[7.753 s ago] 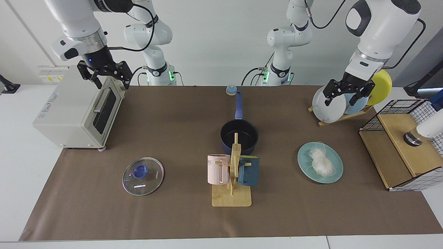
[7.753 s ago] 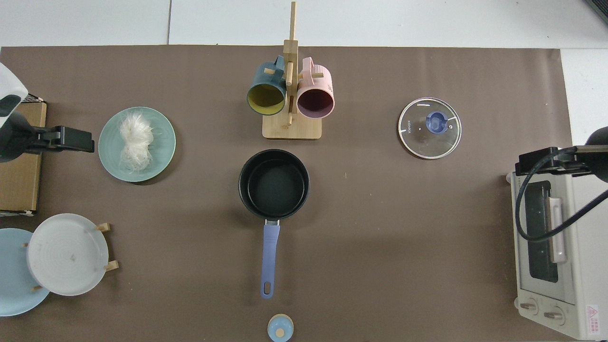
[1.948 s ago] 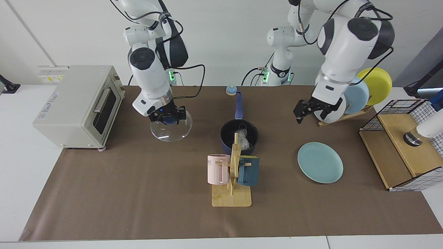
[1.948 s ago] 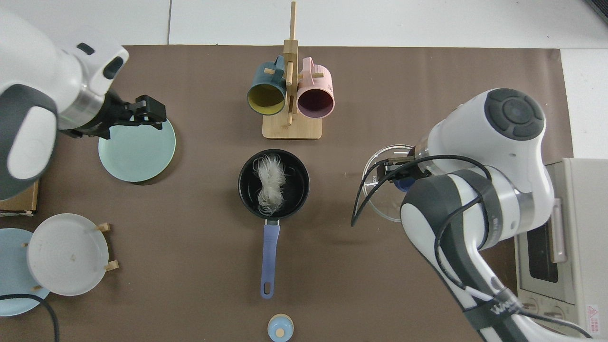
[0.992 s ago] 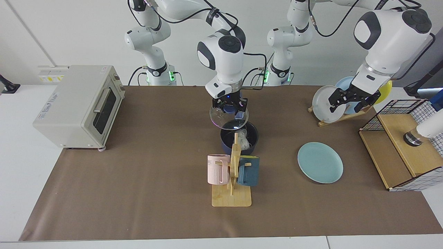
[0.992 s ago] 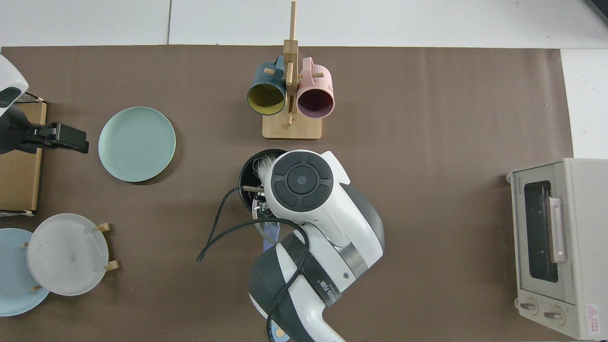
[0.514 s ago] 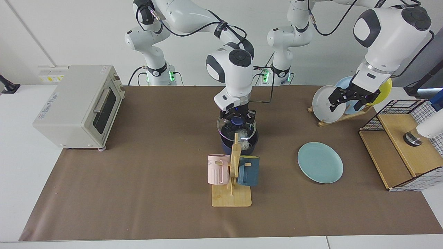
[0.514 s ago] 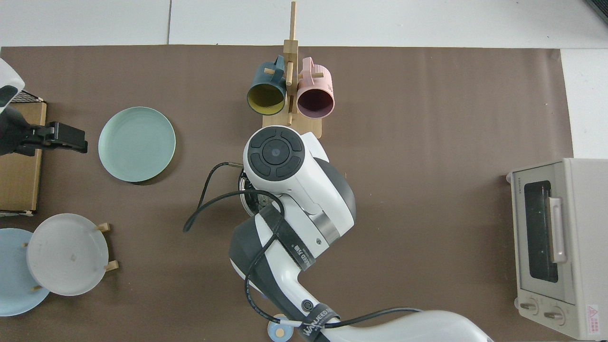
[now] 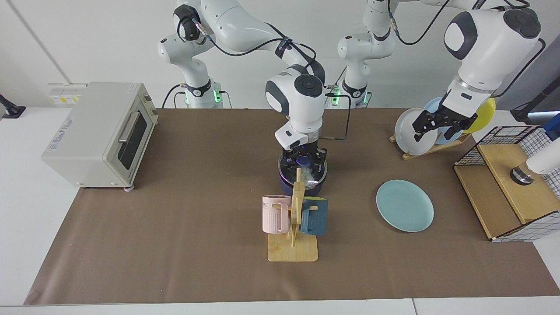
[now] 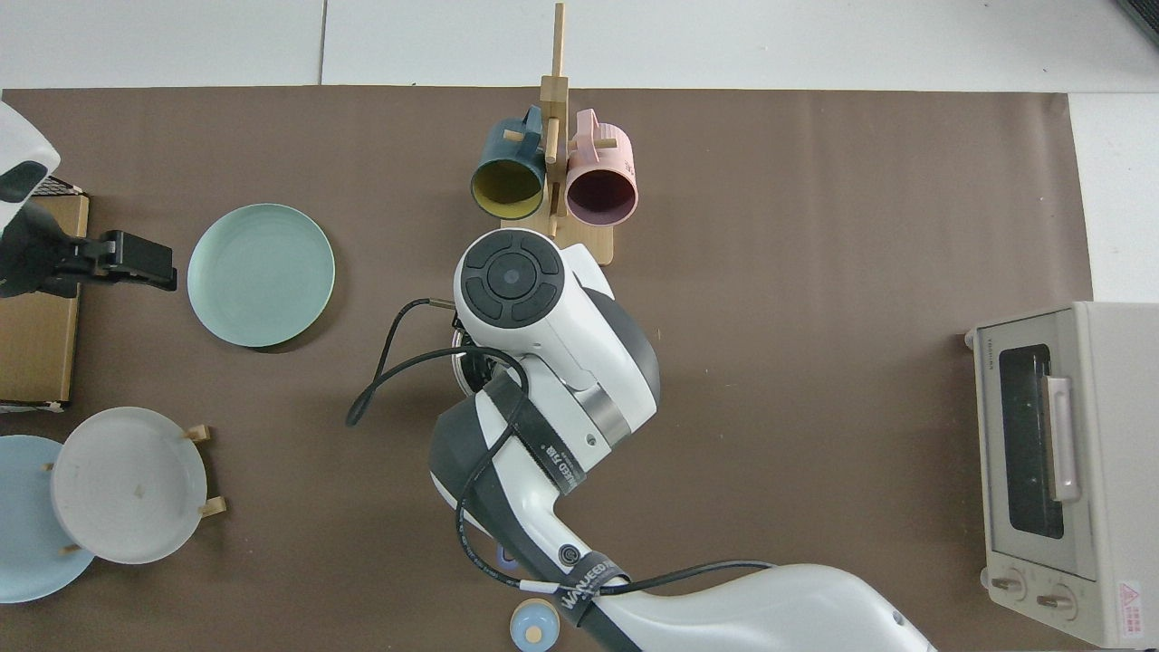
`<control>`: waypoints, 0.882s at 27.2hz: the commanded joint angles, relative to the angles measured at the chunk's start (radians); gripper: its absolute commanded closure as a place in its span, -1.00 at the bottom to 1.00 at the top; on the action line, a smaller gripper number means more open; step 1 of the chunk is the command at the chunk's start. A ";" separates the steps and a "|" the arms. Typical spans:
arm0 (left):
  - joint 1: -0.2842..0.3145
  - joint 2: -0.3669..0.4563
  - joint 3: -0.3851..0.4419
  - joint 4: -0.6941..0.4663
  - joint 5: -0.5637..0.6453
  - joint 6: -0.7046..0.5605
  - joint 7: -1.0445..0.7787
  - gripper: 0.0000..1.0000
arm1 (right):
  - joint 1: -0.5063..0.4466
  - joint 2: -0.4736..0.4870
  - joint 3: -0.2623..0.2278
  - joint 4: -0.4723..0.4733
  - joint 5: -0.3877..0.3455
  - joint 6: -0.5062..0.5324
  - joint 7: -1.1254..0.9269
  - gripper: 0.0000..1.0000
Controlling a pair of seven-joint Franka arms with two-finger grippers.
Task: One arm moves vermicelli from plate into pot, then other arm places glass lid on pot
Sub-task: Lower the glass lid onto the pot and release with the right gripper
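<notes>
Black fingers of the right end effector (image 9: 303, 158) pinch the blue knob of the round clear glass lid (image 9: 302, 167), which sits on the small dark blue pot (image 9: 302, 183) over the white vermicelli (image 9: 310, 175) (mostly hidden from above). Well apart, the left end effector (image 9: 439, 127) waits spread beyond the bare pale teal plate (image 9: 404, 205) on the bench (image 9: 175, 245).
</notes>
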 commanded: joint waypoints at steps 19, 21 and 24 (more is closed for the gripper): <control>-0.005 -0.033 0.004 -0.031 -0.006 0.005 -0.011 -1.00 | 0.006 0.008 0.005 -0.015 -0.024 0.091 0.055 0.80; -0.005 -0.033 0.004 -0.031 -0.006 0.005 -0.011 -1.00 | 0.005 0.008 0.005 -0.017 -0.024 0.093 0.054 0.80; -0.005 -0.033 0.004 -0.031 -0.006 0.005 -0.011 -1.00 | 0.003 0.007 0.005 -0.026 -0.023 0.093 0.054 0.80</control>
